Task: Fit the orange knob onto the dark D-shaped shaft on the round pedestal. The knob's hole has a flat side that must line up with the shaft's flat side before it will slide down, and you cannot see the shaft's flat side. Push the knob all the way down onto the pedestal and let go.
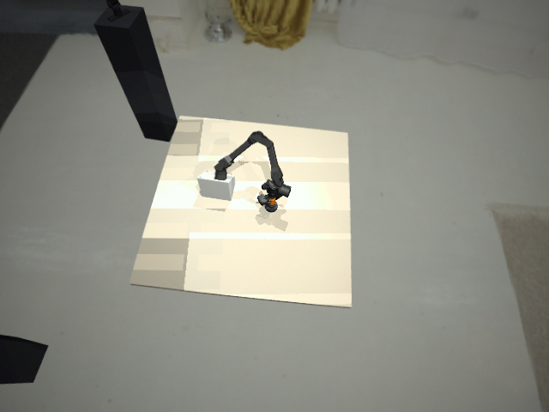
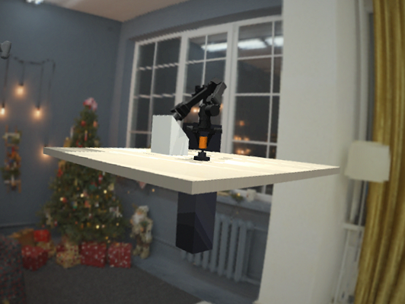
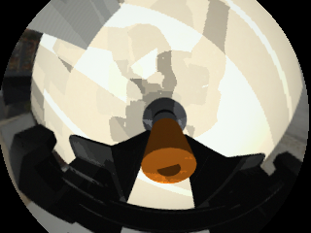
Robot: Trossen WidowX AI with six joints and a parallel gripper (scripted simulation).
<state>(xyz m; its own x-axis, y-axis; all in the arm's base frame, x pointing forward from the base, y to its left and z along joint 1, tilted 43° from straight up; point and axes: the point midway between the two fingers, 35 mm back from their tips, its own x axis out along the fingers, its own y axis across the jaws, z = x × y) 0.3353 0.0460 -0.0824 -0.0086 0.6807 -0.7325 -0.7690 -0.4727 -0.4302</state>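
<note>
The orange knob (image 1: pixel 272 201) (image 2: pixel 202 142) (image 3: pixel 168 155) is upright between the fingers of my gripper (image 2: pixel 203 139) (image 3: pixel 166 135), which is shut on it. In the wrist view the knob's top end shows a dark D-shaped opening. The dark round pedestal (image 1: pixel 271 208) (image 2: pixel 201 158) (image 3: pixel 151 117) stands on the table straight below the knob. In the exterior view a short dark piece of shaft shows between the knob's bottom and the pedestal, so the knob is above the pedestal, not down on it. Whether the shaft's tip is inside the hole is hidden.
The pale square table (image 1: pixel 266 266) (image 2: pixel 121 163) carries everything. A white block (image 1: pixel 214 187) (image 2: pixel 162 135) stands at the arm's base, to the left of the pedestal in the top and exterior views. A tall dark column (image 1: pixel 141 84) is beside the table's back left corner.
</note>
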